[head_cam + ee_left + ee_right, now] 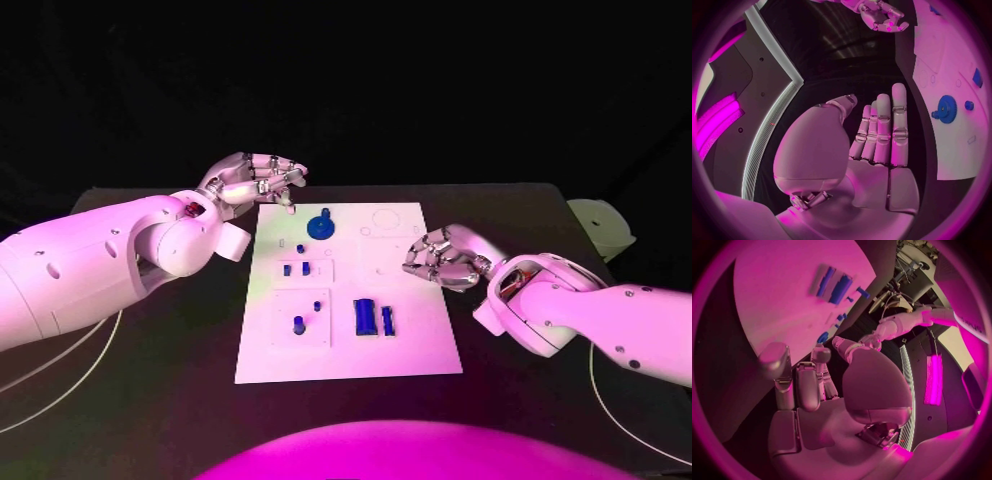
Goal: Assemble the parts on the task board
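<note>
Currently silver left hand (254, 180) at far-left corner of flat white task board (418, 345), fingers apart, holding nothing; silver right hand (444, 257) at right edge, curled, grasping nothing; blue round gear part (323, 225) on far board

text: none legible | labels: none | numbers: none

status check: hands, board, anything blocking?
Left hand open at the task board far corner. Right hand curled, empty, at its right edge. Blue gear seated. Nothing blocking.
</note>
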Robot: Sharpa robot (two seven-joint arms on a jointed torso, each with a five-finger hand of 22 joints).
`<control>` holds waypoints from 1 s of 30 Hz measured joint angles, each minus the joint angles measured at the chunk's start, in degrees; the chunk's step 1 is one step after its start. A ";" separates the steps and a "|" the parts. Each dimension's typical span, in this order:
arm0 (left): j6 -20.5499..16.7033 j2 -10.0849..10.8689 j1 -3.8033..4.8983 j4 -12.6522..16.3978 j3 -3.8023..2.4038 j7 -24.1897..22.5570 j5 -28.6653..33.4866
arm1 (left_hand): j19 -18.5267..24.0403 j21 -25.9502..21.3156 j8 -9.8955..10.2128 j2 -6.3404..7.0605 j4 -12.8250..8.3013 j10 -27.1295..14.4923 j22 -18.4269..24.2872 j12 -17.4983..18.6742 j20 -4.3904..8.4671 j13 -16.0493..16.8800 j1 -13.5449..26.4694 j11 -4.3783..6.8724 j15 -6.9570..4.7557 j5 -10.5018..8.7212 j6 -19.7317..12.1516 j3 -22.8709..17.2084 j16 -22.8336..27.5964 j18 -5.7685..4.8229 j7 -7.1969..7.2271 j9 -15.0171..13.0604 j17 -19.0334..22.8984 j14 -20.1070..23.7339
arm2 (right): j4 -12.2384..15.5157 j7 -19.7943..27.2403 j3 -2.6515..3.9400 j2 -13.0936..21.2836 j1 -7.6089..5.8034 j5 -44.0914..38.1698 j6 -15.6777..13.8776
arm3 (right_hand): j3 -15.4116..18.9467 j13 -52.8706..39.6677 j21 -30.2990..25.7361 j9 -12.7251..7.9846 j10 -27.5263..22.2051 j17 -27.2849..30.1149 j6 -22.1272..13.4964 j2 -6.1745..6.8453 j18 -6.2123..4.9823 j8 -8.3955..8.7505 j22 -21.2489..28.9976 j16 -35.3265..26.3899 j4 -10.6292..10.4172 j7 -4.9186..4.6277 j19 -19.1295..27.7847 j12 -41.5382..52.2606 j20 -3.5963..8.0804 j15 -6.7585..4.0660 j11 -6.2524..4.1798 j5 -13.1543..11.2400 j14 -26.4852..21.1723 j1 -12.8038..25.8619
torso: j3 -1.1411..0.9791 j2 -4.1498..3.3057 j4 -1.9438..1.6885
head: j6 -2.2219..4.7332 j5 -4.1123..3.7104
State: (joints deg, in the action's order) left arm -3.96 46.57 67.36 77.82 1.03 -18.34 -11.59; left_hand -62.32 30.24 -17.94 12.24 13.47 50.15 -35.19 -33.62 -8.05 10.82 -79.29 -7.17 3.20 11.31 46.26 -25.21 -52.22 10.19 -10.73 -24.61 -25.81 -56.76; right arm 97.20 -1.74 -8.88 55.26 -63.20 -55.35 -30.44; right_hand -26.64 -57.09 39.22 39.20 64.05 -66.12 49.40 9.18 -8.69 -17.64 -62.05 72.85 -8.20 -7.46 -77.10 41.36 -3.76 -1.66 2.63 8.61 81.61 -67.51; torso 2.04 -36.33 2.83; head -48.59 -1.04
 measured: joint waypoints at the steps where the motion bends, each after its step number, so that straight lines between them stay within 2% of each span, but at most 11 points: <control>1: -0.11 -0.44 -0.24 -0.59 0.02 -0.22 0.28 | 1.65 -3.03 0.00 0.00 0.45 -0.10 2.07 1.35 -0.59 -0.73 0.00 -0.10 0.42 0.00 -0.66 0.45 3.54 0.01 -0.03 -0.08 1.32 1.04 | -1.74 2.07 0.08 -0.59 -0.32 3.02 0.01 | -0.16 1.99 -6.49 -0.02 -1.60 3.43 -0.41 -0.05 -0.87 0.28 3.70 -3.37 0.16 -0.22 2.07 -2.51 -0.33 0.26 0.37 -0.07 -1.74 -0.18 | 0.10 0.24 -0.07 | 0.34 -0.05; 4: -0.57 -1.90 -0.84 -2.88 0.04 -1.07 1.58 | 3.95 -13.49 -0.28 -0.19 1.99 1.37 10.24 6.74 -2.97 -3.55 -0.18 -1.05 1.86 0.00 -2.24 2.24 15.67 0.01 0.41 -0.39 4.55 1.95 | -7.76 8.11 0.44 -3.01 -1.00 12.76 0.29 | -0.75 8.67 -17.30 -0.72 -5.71 19.10 -2.02 -0.11 -1.07 1.52 11.58 -19.75 0.73 -1.26 5.92 -8.84 -1.85 1.67 1.86 -0.07 -11.00 -1.01 | 0.40 1.01 -0.36 | 1.96 -0.21; 9: -1.40 -3.86 -1.79 -6.36 -0.01 -2.62 4.29 | 4.31 -25.30 1.42 -1.95 2.87 4.26 21.09 16.04 -6.24 -6.81 -0.09 -1.75 4.16 -0.92 -3.27 7.39 30.93 -0.01 1.44 2.26 6.04 4.37 | -17.77 15.31 1.33 -7.67 -1.73 26.69 1.90 | -4.14 26.21 -31.83 -4.41 -11.60 31.29 -3.47 0.06 -1.07 4.63 25.27 -40.13 1.59 -3.31 14.73 -23.33 -6.02 5.73 4.70 -1.66 -23.67 -2.17 | 0.75 2.05 -0.85 | 5.33 -0.27; 12: -2.20 -5.10 -2.44 -8.26 -0.05 -3.60 5.84 | 9.43 -26.64 2.58 -2.85 2.86 2.77 25.68 20.58 -8.15 -7.07 -0.90 -1.60 5.06 -0.92 -3.38 9.72 37.15 0.00 1.55 4.24 7.55 8.39 | -22.06 18.50 1.67 -9.66 -1.91 33.11 3.49 | -4.65 35.59 -35.33 -7.12 -10.05 37.65 -2.81 -0.04 -1.06 6.67 33.75 -49.87 2.29 -3.30 16.66 -28.29 -7.95 7.17 5.97 -2.73 -25.03 -2.27 | 0.82 2.42 -1.09 | 6.70 -0.31; 15: -3.34 -6.31 -3.46 -9.89 -0.05 -4.55 7.24 | 13.42 -26.70 3.34 -3.57 2.80 1.12 28.85 23.74 -8.57 -7.16 -1.61 -1.12 6.28 -0.92 -3.58 11.38 41.25 -0.92 1.75 5.82 9.32 11.60 | -25.06 20.90 1.92 -11.52 -1.91 37.56 5.36 | -3.89 42.41 -35.35 -9.25 -8.11 41.94 -1.45 -0.50 -1.06 8.08 40.67 -55.77 3.05 -3.24 17.67 -31.57 -8.96 7.80 6.27 -2.76 -24.81 -2.73 | 0.83 2.82 -1.25 | 7.67 -0.35; 19: -5.16 -7.40 -4.33 -11.28 -0.02 -5.69 8.53 | 14.33 -26.71 3.77 -4.34 2.64 0.30 30.71 25.95 -8.62 -7.18 -2.38 -0.32 6.75 -0.92 -3.88 12.17 43.65 -0.95 2.04 7.03 10.79 12.86 | -27.01 23.17 2.15 -13.16 -2.01 40.73 7.61 | -3.72 46.80 -35.35 -10.80 -6.72 44.89 -0.64 -1.30 -1.06 8.92 45.34 -59.09 3.55 -3.32 18.07 -33.97 -9.36 8.37 6.55 -2.76 -24.24 -3.00 | 0.62 3.10 -1.26 | 8.63 -0.10; 21: -5.24 -7.35 -4.36 -11.21 0.04 -5.65 8.55 | 22.50 -27.22 6.28 -6.00 0.11 -8.27 31.54 27.33 -5.93 -7.80 1.29 0.75 5.11 -2.58 -10.96 14.68 45.20 -2.83 3.49 10.03 13.39 20.31 | -26.84 23.19 2.16 -13.12 -2.01 40.80 7.59 | 1.29 49.02 -36.13 -15.73 -13.76 48.76 -8.36 -3.16 -0.50 10.50 48.68 -61.70 4.59 -1.66 20.99 -35.48 -7.19 7.36 5.06 -3.98 -29.03 0.40 | 0.60 3.13 -1.24 | 8.68 -0.07; 23: -5.27 -7.14 -4.34 -11.00 0.03 -5.55 8.54 | 33.39 -28.09 9.48 -7.80 -3.66 -19.73 32.56 29.06 -2.07 -8.63 7.65 2.51 2.83 -4.99 -20.61 17.52 47.14 -5.06 5.47 14.01 16.79 30.29 | -26.52 23.12 2.27 -12.91 -1.93 40.81 7.40 | 8.24 51.30 -36.99 -22.15 -26.88 53.54 -19.57 -4.84 2.20 12.46 52.40 -64.80 5.56 0.86 32.48 -37.12 -4.22 5.80 2.91 -5.27 -42.33 5.89 | 0.59 3.13 -1.26 | 8.67 -0.07; 26: -5.75 -6.82 -4.41 -10.07 -0.02 -5.49 8.54 | 45.36 -28.99 12.99 -9.63 -7.70 -32.34 33.66 30.96 2.13 -9.54 16.68 4.46 0.32 -7.61 -31.21 20.73 49.24 -7.19 7.63 18.41 20.52 41.25 | -25.19 23.09 2.90 -12.61 -1.58 41.12 6.69 | 15.20 53.49 -37.84 -28.57 -40.84 58.29 -30.84 -6.45 4.59 14.42 56.05 -67.85 6.57 3.36 48.83 -38.73 -1.16 4.23 0.81 -6.53 -57.01 13.59 | 0.44 3.24 -1.37 | 9.17 -0.03; 27: -6.00 -6.74 -4.47 -9.58 -0.04 -5.49 8.54 | 47.87 -29.16 13.72 -10.00 -8.46 -34.97 33.89 31.35 2.98 -9.73 19.13 4.85 -0.20 -8.15 -33.45 21.50 49.67 -7.18 8.09 19.30 21.30 43.55 | -24.52 23.10 3.14 -12.51 -1.39 41.32 6.36 | 17.45 54.21 -38.01 -30.68 -45.42 59.84 -34.52 -6.97 5.40 15.03 57.24 -68.84 6.87 4.17 54.39 -39.25 -0.20 3.72 0.14 -6.96 -61.87 21.84 | 0.35 3.31 -1.43 | 9.43 0.02; 30: -7.43 -6.33 -4.77 -7.39 -0.10 -5.52 8.56 | 53.39 -29.47 15.34 -10.84 -10.28 -40.79 34.37 32.19 4.93 -10.14 28.69 5.75 -1.35 -9.35 -38.35 23.01 50.66 -8.09 9.10 21.34 23.03 48.61 | -21.52 23.44 4.19 -12.18 -0.55 42.36 4.68 | 21.04 55.33 -38.45 -34.00 -52.66 62.28 -40.30 -7.85 6.20 16.04 59.10 -70.39 7.39 5.44 63.19 -40.09 1.33 2.92 -0.94 -7.50 -69.54 38.84 | -0.12 3.69 -1.73 | 10.64 0.31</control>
State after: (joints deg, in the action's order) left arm -11.40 40.24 62.58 70.43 0.94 -23.86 -3.03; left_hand -8.93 0.77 -2.60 1.40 3.20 9.36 -0.82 -1.43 -3.12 0.68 -50.60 -1.42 1.85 1.96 7.90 -2.19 -1.56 2.11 -1.63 -3.26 -2.78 -8.15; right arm 75.68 21.70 -4.69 43.08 -63.75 -12.98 -25.75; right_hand -5.60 -1.76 0.77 5.21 11.38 -3.84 9.10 1.33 -2.49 -1.60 -2.95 2.46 -0.81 -2.02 -13.91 1.27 -2.43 1.26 1.69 1.10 12.07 -28.67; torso 1.93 -32.65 1.10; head -37.95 -0.73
